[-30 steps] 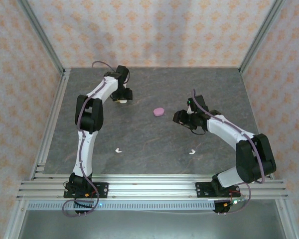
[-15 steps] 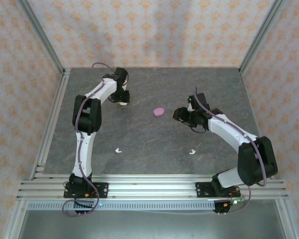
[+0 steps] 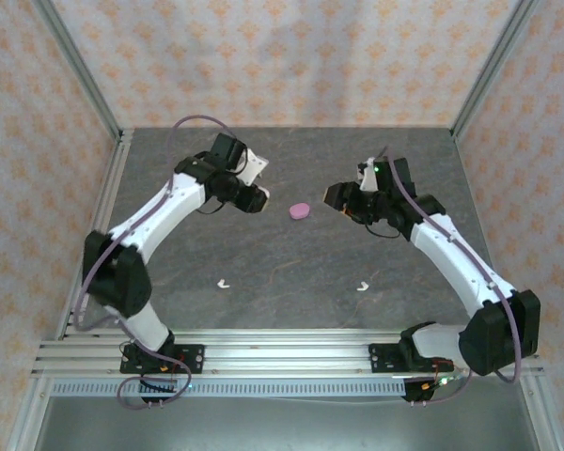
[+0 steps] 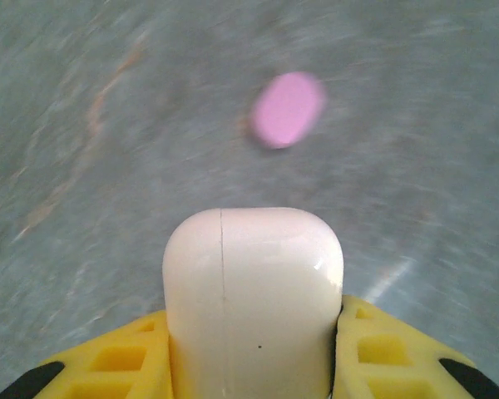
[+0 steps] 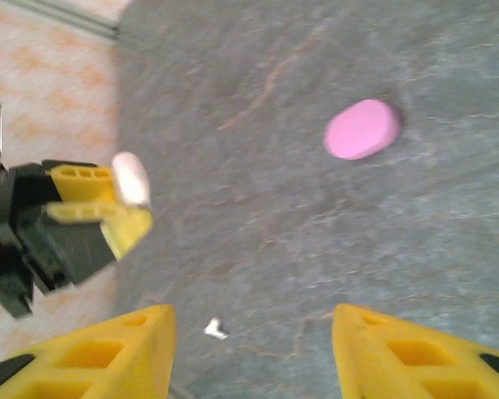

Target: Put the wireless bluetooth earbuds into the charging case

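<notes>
Earbuds, two white ones, lie loose on the table (image 3: 291,160). The first white earbud (image 3: 224,282) is at about seven o'clock from the pink case (image 3: 300,210), and the second white earbud (image 3: 363,287) is at about five o'clock. Both are well apart from that case and from either arm. The pink case rests flat near the middle of the table, looking like a shut pebble.

The left gripper (image 3: 256,199) hangs at about ten o'clock from the pink case, near it. Its yellow fingers (image 4: 116,362) are clamped on the two sides of the white case (image 4: 254,299). In the left wrist view that case stands up between the pads, with a fine seam running down its face. The lid looks closed, though the blur leaves some doubt.

The right gripper (image 3: 340,197) sits at about two o'clock from the pink case. Its fingers stand apart with only the table and an earbud lying on it in view between them, so it holds nothing.

As a judgement, the task is at an early stage:
- **Done:** one case has been picked up — the white one.
- **Not yet done:** no earbud is seated, as far as these views tell, and both white earbuds are untouched at the near side.
- **Left to do:** get a case open, fetch each tiny earbud — a fiddly pinch given how small they are — and drop each one stem-first into its well.
</notes>
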### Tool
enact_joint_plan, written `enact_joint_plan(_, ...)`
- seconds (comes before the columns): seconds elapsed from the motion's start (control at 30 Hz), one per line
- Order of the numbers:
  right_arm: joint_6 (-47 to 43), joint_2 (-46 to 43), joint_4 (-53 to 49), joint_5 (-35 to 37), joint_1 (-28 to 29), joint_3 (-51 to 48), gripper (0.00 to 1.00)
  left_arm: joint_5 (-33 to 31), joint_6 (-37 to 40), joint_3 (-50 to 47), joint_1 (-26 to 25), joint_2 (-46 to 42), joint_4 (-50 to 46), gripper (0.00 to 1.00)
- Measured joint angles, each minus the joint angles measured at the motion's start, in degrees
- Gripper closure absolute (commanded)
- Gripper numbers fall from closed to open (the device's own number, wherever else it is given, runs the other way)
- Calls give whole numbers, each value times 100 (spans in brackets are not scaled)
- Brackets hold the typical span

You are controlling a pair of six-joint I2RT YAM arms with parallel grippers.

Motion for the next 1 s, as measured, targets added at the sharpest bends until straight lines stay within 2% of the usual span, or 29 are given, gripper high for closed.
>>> enact_joint_plan(0.23, -9, -299, -417, -887, 136, 595, 47, 284, 393, -533, -1067, -1353, 116, 82)
enact_joint_plan(0.37, -96, -363, -636, -1106, 503, 824, 46, 275, 433, -584, -1349, -1725, 144, 82)
enact_joint_plan(0.67, -260, -280, -940, -992, 1377, 866, 46, 234, 522, -605, -1458, -1941, 149, 82)
enact_joint_plan(1.0, -166, 103, -750, -940, 1515, 931, 49, 227, 542, -621, -1495, -1969, 116, 82)
